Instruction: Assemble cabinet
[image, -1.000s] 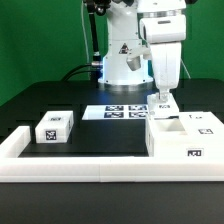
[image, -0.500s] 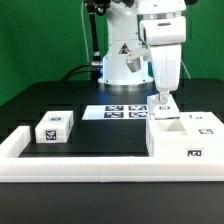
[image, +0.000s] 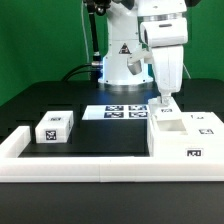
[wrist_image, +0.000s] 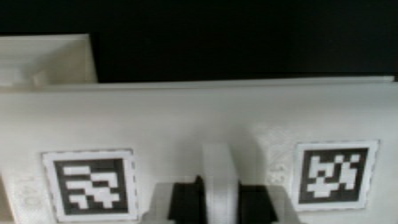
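The cabinet (image: 185, 135) is a large white box with square compartments and tag markers. It stands on the black table at the exterior view's right, against the front border rail. My gripper (image: 163, 101) reaches straight down at its far left corner. In the wrist view a separate white part held by my gripper fills most of the frame, with two tags on its face. A thin white wall runs between my dark fingers (wrist_image: 178, 202), and the gripper (wrist_image: 217, 196) is shut on it.
A small white tagged block (image: 53, 127) sits at the exterior view's left. The marker board (image: 118, 111) lies flat behind the middle. The long low white border rail (image: 90, 170) runs along the front and up the left side. The robot base (image: 122, 60) stands at the back.
My gripper and the tagged white part it holds have shifted very slightly toward the front. Nothing else has moved.
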